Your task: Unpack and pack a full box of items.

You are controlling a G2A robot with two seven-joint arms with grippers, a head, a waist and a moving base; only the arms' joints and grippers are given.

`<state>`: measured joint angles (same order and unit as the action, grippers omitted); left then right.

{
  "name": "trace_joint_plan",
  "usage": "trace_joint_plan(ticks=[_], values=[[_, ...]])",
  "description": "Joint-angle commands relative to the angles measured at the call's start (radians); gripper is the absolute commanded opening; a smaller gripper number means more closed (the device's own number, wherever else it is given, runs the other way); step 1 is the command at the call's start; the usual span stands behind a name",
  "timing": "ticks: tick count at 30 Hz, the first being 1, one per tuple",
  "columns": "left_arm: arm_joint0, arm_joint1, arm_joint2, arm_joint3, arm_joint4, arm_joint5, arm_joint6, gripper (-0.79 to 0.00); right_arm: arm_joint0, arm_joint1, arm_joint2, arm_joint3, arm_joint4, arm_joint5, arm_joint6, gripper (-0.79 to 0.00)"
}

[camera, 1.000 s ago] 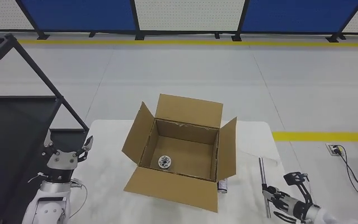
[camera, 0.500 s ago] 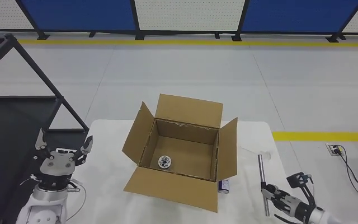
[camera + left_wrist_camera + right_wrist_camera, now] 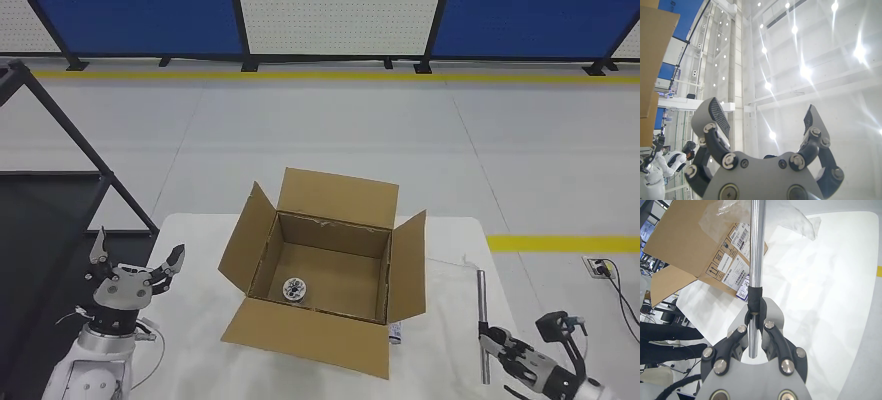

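Inside box (image 3: pixel 335 238), small round item (image 3: pixel 294 289): too small to identify. Against the box's outer wall, purple-labelled packet (image 3: pixel 743 290): partly covered by metal rod (image 3: pixel 756 247) and box corner, kind unclear. Far end of metal rod: cut off by right wrist view's edge. Gripped stretch: hidden between pads of right gripper (image 3: pixel 755 309). Crumpled plastic wrap (image 3: pixel 798 222): runs off the edge. Box in left wrist view: cropped at the edge.
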<state>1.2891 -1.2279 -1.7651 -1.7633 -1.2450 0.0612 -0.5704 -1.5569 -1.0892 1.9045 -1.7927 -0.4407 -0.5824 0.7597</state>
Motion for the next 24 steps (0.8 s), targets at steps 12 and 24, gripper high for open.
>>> trace_joint_plan(ticks=[12,24], values=[[-0.013,0.0,0.006,0.016,0.0,0.002,0.002,0.0,-0.043,0.012,0.031,-0.021,0.043,-0.007,-0.053,-0.785],[-0.015,0.001,0.005,0.022,-0.003,0.003,-0.002,0.0,-0.072,0.022,0.046,-0.039,0.064,-0.012,-0.084,-0.785]])
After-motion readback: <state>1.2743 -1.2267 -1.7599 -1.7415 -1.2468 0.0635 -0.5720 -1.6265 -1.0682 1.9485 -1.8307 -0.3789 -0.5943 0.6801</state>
